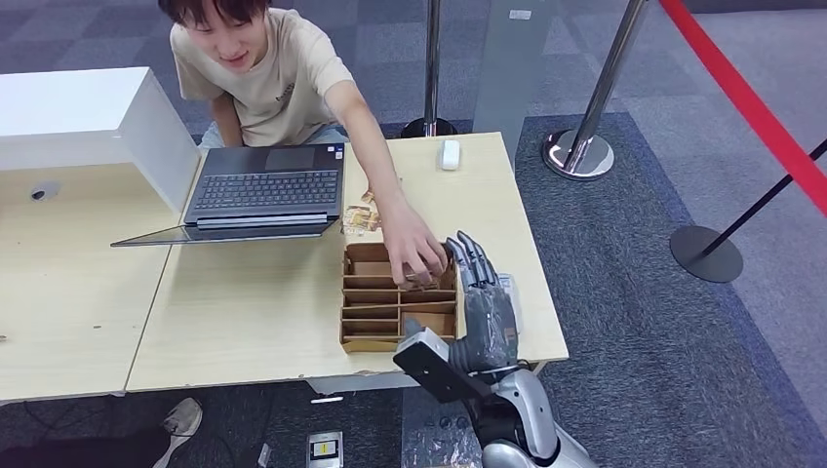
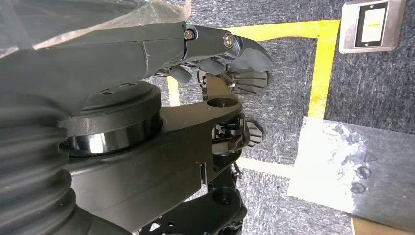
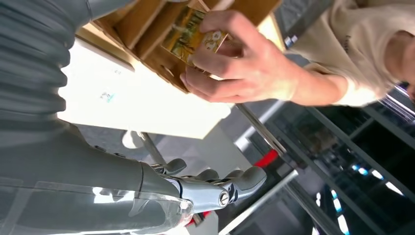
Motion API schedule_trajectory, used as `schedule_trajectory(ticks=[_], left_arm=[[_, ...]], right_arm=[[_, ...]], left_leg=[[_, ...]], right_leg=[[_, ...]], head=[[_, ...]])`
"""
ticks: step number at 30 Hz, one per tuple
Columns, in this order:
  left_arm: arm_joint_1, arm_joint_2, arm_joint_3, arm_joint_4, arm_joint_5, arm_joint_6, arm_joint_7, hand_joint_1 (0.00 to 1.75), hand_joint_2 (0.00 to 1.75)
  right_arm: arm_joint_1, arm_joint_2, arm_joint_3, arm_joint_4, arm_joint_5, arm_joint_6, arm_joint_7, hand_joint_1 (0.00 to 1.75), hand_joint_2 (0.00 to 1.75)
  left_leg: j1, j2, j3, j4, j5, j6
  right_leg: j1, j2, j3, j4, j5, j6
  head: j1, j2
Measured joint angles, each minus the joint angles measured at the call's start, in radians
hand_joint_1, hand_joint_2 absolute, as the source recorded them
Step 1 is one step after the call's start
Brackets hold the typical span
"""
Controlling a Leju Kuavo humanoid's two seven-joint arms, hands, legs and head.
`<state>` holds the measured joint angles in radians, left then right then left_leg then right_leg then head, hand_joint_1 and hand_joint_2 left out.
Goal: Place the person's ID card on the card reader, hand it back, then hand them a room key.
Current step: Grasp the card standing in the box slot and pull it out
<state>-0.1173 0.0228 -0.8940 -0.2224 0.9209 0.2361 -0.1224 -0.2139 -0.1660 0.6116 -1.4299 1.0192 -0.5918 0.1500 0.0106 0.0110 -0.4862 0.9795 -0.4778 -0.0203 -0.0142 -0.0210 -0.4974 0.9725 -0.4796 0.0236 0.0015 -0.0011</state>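
The card [image 3: 195, 33] sits pinched in the person's hand [image 1: 414, 255] over the wooden organizer [image 1: 371, 317], so we keep our empty right hand [image 1: 476, 268], fingers loosely extended, just beside it, ready to receive cleanly.

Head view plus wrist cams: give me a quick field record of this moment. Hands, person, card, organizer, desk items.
right hand: raised beside the wooden organizer, fingers extended, holding nothing
left hand: hanging over the carpeted floor, holding nothing
person's hand: reaching into the organizer, gripping a card
card: yellow-green printed face, at a compartment of the organizer
wooden organizer: divided tray on the desk's near right part
laptop: open, behind the organizer
mouse: white, at the desk's far edge
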Motion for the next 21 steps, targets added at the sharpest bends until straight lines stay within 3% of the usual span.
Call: schedule_trajectory(ticks=[7, 21], left_arm=[[-0.007, 0.001, 0.0, 0.0, -0.004, 0.0, 0.002, 0.0, 1.75], [-0.012, 0.001, -0.001, 0.0, -0.005, 0.0, 0.005, 0.0, 1.75]], right_arm=[[-0.017, -0.004, 0.021, 0.072, -0.049, 0.052, -0.006, 0.0, 1.75], [-0.033, -0.004, 0.052, 0.208, -0.111, 0.063, -0.033, 0.0, 1.75]], left_leg=[[0.0, 0.0, 0.0, 0.0, 0.0, 0.0], [0.0, 0.0, 0.0, 0.0, 0.0, 0.0]], right_leg=[[0.0, 0.0, 0.0, 0.0, 0.0, 0.0], [0.0, 0.0, 0.0, 0.0, 0.0, 0.0]], head=[[0.0, 0.0], [0.0, 0.0]])
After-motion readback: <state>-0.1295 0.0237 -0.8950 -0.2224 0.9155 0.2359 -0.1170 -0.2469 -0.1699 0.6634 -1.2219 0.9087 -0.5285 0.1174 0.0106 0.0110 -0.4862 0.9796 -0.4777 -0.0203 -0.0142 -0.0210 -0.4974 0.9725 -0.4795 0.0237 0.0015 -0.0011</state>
